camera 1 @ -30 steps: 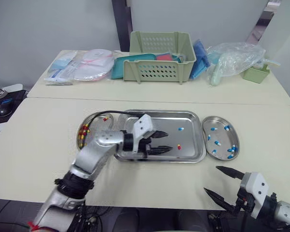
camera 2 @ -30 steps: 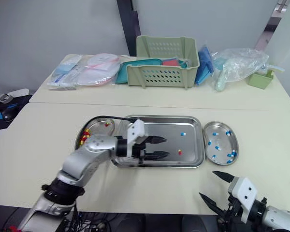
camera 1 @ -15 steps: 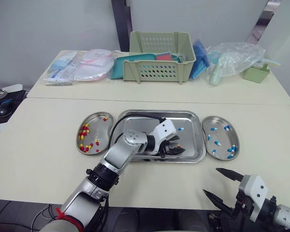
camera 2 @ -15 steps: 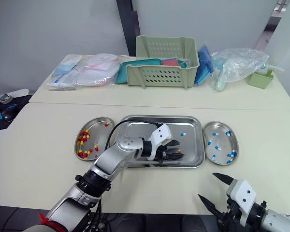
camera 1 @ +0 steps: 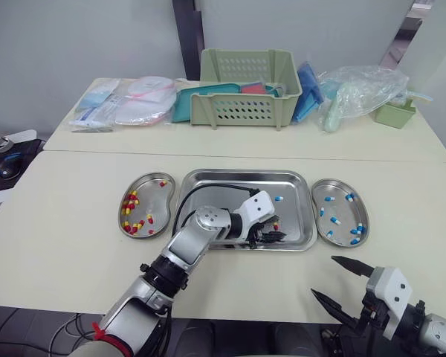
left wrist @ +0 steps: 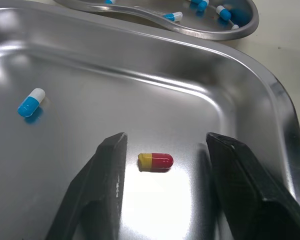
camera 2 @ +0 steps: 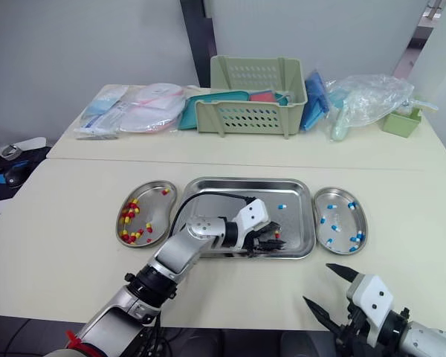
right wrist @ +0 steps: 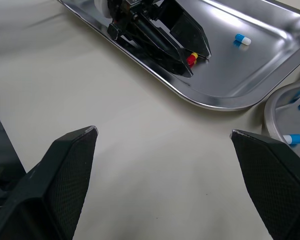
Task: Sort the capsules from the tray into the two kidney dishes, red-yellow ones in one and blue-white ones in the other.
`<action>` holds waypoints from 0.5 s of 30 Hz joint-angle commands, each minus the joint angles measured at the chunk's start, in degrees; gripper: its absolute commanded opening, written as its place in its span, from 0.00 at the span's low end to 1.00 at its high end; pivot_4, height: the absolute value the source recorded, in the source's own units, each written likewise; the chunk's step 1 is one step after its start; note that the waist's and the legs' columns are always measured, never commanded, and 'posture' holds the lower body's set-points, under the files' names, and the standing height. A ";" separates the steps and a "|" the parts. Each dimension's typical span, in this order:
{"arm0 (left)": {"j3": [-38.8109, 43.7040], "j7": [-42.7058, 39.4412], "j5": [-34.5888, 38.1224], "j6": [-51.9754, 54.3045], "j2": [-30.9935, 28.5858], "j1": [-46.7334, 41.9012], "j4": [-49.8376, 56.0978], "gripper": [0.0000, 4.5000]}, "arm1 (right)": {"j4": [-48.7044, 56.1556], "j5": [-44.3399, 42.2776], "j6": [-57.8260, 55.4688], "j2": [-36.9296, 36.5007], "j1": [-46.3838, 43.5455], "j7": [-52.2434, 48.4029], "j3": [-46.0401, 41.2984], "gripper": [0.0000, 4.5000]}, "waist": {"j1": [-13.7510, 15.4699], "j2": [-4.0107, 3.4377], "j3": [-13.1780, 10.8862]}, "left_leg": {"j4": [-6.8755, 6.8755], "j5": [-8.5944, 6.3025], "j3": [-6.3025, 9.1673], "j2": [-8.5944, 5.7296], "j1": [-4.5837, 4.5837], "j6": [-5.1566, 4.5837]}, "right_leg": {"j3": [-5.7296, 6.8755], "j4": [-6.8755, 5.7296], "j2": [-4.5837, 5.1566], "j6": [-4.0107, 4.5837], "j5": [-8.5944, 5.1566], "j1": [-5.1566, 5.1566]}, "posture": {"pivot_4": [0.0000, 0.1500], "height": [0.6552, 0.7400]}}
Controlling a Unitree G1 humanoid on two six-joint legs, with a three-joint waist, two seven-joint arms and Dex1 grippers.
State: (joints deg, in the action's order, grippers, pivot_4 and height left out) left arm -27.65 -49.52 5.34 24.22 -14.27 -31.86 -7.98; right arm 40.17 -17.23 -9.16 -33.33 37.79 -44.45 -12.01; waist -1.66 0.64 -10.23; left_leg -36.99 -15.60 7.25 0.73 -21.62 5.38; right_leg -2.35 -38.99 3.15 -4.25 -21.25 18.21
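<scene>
The left gripper (left wrist: 167,141) is hanging low in the tray (camera 1: 241,172), fingers spread open and holding nothing. They are straddling the red-yellow capsule (left wrist: 155,161), ready to close on it. The wrist view is showing clear gaps either side. The head view is giving just a red speck, probably untouched. The right gripper (camera 1: 324,277) is waiting wide open and empty above the table (camera 1: 59,208).

Left gripper (left wrist: 165,142) low, fingers (left wrist: 102,190) apart (right gripper (camera 1: 325,276) too).

You have: silver tray (left wrist: 140,75); red-yellow capsule (left wrist: 155,161); blue-white capsule (left wrist: 31,102); left gripper (left wrist: 165,140) fingers black; basket (camera 1: 245,97) pale green, slotted.
</scene>
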 commanded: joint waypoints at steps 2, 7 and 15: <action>-0.76 -0.47 -1.42 -0.13 -0.04 1.02 -2.09 0.22 | 3.00 -1.72 -0.84 -0.03 0.21 0.82 -0.84 1.00 | -0.01 -0.09 0.08 | 0.00 0.00 0.00 0.00 0.01 0.00 | 0.00 0.00 0.00 0.00 0.00 0.00 | 1.00 1.00; -0.40 -0.53 -1.67 -1.11 0.03 1.29 -2.37 0.07 | 3.92 -2.03 -2.00 -0.28 -0.23 1.48 -0.70 1.00 | -0.03 -0.18 0.15 | 0.01 0.00 -0.01 0.00 0.01 0.00 | -0.01 0.00 0.00 0.00 0.00 0.00 | 1.00 1.00; 4.53 -2.23 2.25 0.82 -1.70 -1.13 6.70 0.07 | 4.37 -3.16 -3.87 -1.90 -2.81 0.69 -0.73 1.00 | -0.15 -0.18 0.14 | 0.01 0.00 0.00 0.00 -0.01 0.00 | 0.00 0.00 -0.01 0.00 0.00 0.02 | 1.00 1.00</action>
State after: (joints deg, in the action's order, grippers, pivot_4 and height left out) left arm -26.08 -51.07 5.98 24.42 -15.70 -31.80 -6.02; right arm 42.53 -19.23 -13.12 -34.84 35.12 -43.54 -12.08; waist -1.81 0.47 -10.10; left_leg -36.99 -15.60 7.26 0.73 -21.65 5.38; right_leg -2.35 -39.00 3.14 -4.25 -21.26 18.24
